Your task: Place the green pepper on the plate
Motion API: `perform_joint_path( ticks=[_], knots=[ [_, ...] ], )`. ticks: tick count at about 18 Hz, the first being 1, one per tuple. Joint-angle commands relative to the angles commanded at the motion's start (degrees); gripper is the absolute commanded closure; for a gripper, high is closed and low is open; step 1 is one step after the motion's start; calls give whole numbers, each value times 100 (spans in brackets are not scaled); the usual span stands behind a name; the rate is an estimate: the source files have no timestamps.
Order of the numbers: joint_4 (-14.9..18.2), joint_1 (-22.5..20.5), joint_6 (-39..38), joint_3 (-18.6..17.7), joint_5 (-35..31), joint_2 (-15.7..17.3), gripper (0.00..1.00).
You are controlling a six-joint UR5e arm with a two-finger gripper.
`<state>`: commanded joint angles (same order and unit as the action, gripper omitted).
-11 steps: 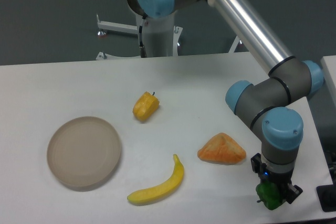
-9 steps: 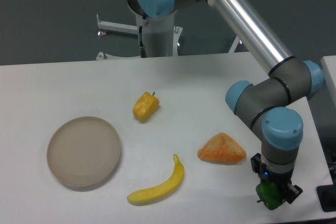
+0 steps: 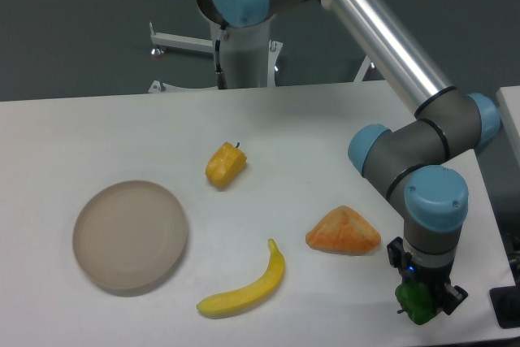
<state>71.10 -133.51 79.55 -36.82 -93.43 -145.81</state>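
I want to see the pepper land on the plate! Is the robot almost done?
Not yet. The gripper has reached the green pepper at the table's near right corner and sits around it. The plate on the left is bare. The pepper must be carried past the banana to it.

A robotics lab, by the look of it: an industrial arm (image 3: 390, 54) with silver tubes and blue joint caps stands over a plain white table (image 3: 97, 136), a dark grey backdrop behind, and a white metal stand (image 3: 175, 42) at upper left.
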Motion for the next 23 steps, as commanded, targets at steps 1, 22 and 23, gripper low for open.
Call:
perform_joint_path(
  ticks=[1, 22, 23],
  knots=[
    [18, 9, -79, 0, 9, 35, 44],
    [712, 2073, -4586, -2223, 1116, 2118, 45],
    [712, 2161, -4797, -2372, 1134, 2171, 45]
  ],
)
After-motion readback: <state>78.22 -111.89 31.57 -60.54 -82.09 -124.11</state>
